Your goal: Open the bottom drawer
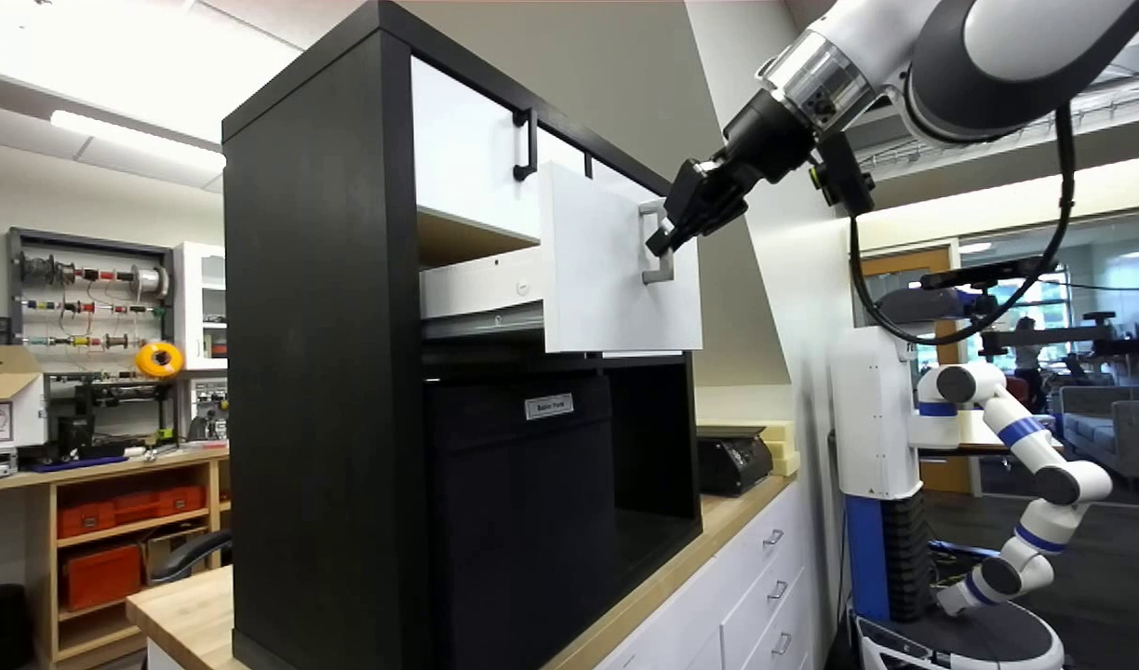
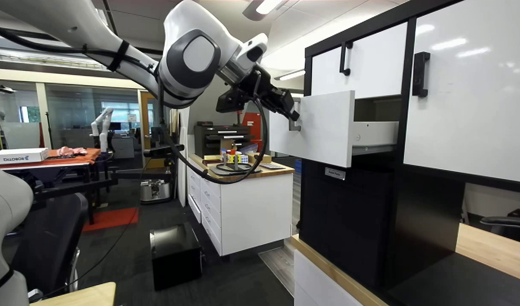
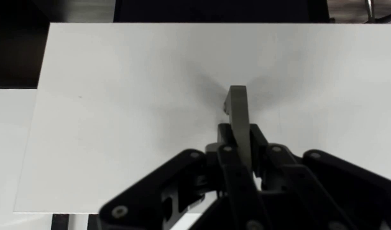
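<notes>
White bottom drawer [image 1: 607, 279] sticking out of the tall black cabinet [image 1: 304, 372]
So the gripper [image 3: 241, 135] has the grey metal handle [image 3: 239, 108] pinched between the fingers [image 3: 258, 137], one each side in the wrist view. In both exterior views you can see the drawer's white side wall [image 1: 481, 287], and the drawer sits below the black-handled white front [image 1: 462, 140] and above the black panel [image 1: 523, 521] with the small label [image 1: 549, 406]

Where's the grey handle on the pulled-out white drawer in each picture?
In an exterior view: grey handle, right of centre, upper half.
In an exterior view: grey handle, right of centre, partly behind the gripper.
Wrist view: grey handle, right of centre, between the fingertips.
Landmark in all three: white drawer front.
</notes>
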You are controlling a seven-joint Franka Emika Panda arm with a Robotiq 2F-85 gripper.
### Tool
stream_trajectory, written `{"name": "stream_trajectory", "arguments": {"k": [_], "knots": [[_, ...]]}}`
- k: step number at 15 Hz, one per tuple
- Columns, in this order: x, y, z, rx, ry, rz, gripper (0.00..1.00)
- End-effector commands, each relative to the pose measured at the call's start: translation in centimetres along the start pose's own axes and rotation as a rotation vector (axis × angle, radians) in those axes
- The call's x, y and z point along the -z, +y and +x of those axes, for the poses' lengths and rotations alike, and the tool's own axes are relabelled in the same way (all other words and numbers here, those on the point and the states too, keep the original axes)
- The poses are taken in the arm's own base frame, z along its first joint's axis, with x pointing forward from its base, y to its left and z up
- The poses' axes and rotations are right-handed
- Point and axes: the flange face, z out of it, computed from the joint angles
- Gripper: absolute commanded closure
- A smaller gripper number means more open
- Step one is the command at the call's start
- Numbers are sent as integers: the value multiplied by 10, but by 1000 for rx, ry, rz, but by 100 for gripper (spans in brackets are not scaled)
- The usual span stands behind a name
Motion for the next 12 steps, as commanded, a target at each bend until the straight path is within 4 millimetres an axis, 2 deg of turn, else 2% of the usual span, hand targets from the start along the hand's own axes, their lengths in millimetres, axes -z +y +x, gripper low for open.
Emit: {"name": "stream_trajectory", "arguments": {"k": [1, 2, 3, 5, 7, 9, 12], "knots": [[-2, 9, -56, -56, -96, -18, 94], [1, 10, -58, -69, -106, -17, 60], [2, 12, -62, -73, -121, -35, 58], [-9, 14, -87, -81, -211, -53, 46], [-16, 18, -105, -89, -274, -71, 34], [-17, 20, -113, -83, -333, -90, 22], [-13, 21, -114, -66, -425, -108, 1]]}}
